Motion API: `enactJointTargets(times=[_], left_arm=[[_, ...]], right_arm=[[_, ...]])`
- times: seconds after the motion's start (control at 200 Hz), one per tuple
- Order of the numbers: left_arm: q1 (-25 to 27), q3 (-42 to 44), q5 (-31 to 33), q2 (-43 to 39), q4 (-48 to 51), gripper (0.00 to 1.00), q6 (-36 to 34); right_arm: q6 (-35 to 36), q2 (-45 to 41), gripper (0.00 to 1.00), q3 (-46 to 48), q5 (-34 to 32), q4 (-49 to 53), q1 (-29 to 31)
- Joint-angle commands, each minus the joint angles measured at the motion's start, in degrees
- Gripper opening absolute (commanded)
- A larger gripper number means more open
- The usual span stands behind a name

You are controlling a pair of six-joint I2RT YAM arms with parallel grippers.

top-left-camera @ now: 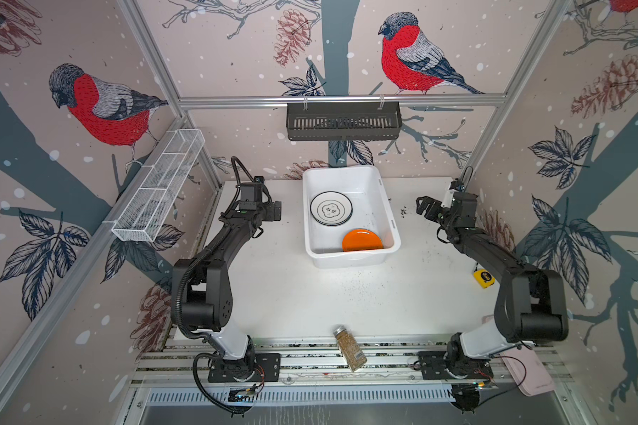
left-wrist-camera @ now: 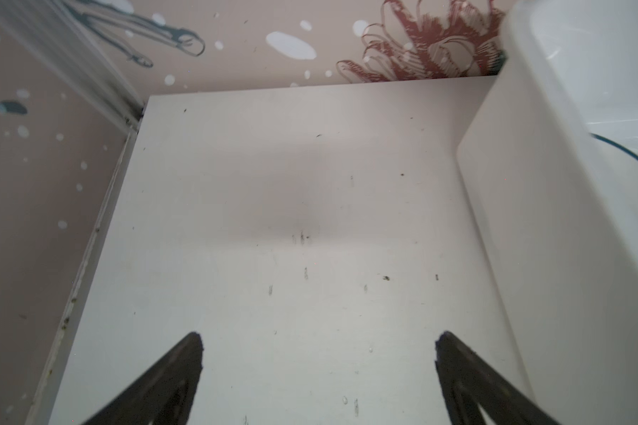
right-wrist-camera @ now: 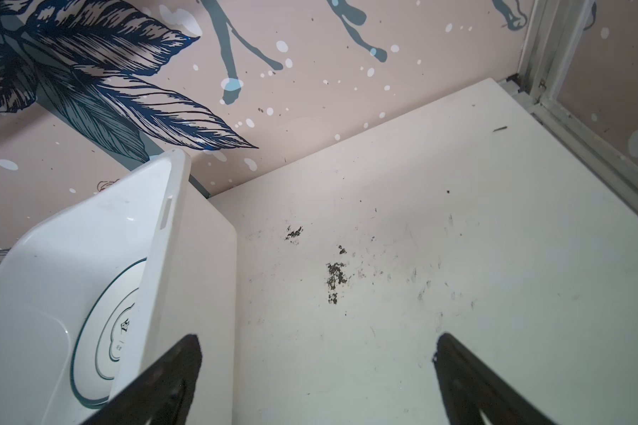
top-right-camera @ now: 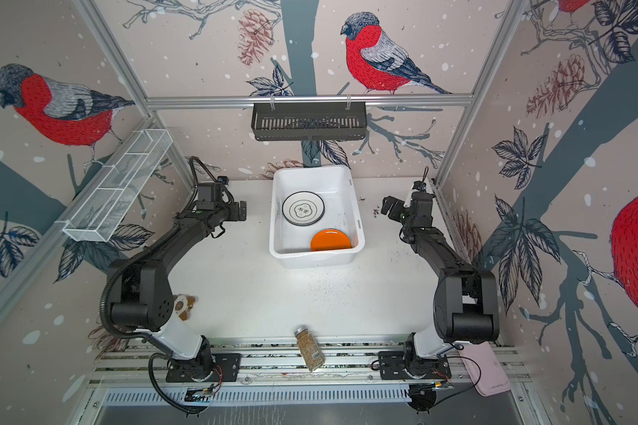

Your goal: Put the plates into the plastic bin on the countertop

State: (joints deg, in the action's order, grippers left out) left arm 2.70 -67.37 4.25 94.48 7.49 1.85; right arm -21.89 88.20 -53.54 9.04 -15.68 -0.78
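Plates I can see are both in the bin (top-left-camera: 370,191). A white plate (top-left-camera: 331,208) with a black rim and a dark emblem lies flat toward the bin's left wall. An orange plate (top-left-camera: 362,240) sits at the near right corner, its near edge hidden behind the bin's front wall. A dark edge peeks out under the white plate in both top views, so it lies on something, but I cannot tell what or how many. The bin stands at the back middle of the worktop (top-left-camera: 310,294), close to the rear wall. My left hand (top-left-camera: 275,211) hangs left of the bin, apart from it. In the left wrist view its fingers (left-wrist-camera: 190,360) stand wide with nothing between them, over speckled worktop, with the bin's outer wall to one side. My right hand (top-left-camera: 422,206) hangs right of the bin, also apart from it. In the right wrist view it is spread wide and empty over a patch of dark crumbs (right-wrist-camera: 335,276), with the bin's rim and part of the white plate showing past one finger. A jar (top-left-camera: 350,347) lies on its side across the front edge of the worktop, and a yellow tape measure (top-left-camera: 483,278) sits near the right arm.
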Motion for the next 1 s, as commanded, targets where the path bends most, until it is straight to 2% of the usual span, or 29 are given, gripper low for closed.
enactJointTargets(times=[0.0,0.19,0.31,0.465,0.575,0.726,0.906,0.996], left_arm=[[-1.9,5.9,1.4,-1.1,-13.5,0.98,5.7],[-2.0,18.2,6.3,-3.6,-27.1,0.98,4.2],[-2.0,26.5,7.8,-5.2,-39.3,0.98,3.3],[-1.9,31.6,8.7,-6.5,-51.3,0.99,4.5],[-1.9,35.3,9.8,-7.2,-59.9,0.98,1.8],[-2.1,40.5,10.3,-11.1,-64.1,0.98,0.3],[-2.2,46.1,9.1,-17.2,-63.5,0.98,1.5],[-2.1,48.4,7.8,-18.4,-64.0,0.99,2.0]], right_arm=[[5.7,0.1,0.99,3.3,-3.3,-12.7,0.7],[10.0,-2.9,1.0,13.3,-5.5,-23.5,1.3],[13.3,-6.3,0.99,18.2,-9.9,-24.5,1.6],[15.0,-12.5,0.99,25.4,-14.0,-25.4,1.4],[16.2,-13.4,1.0,30.4,-14.7,-29.3,0.7],[15.8,-12.5,0.99,36.9,-15.9,-39.0,0.4],[15.7,-9.4,1.0,43.1,-17.0,-54.2,0.3],[15.4,-7.6,1.0,43.5,-16.6,-56.1,-0.1]])
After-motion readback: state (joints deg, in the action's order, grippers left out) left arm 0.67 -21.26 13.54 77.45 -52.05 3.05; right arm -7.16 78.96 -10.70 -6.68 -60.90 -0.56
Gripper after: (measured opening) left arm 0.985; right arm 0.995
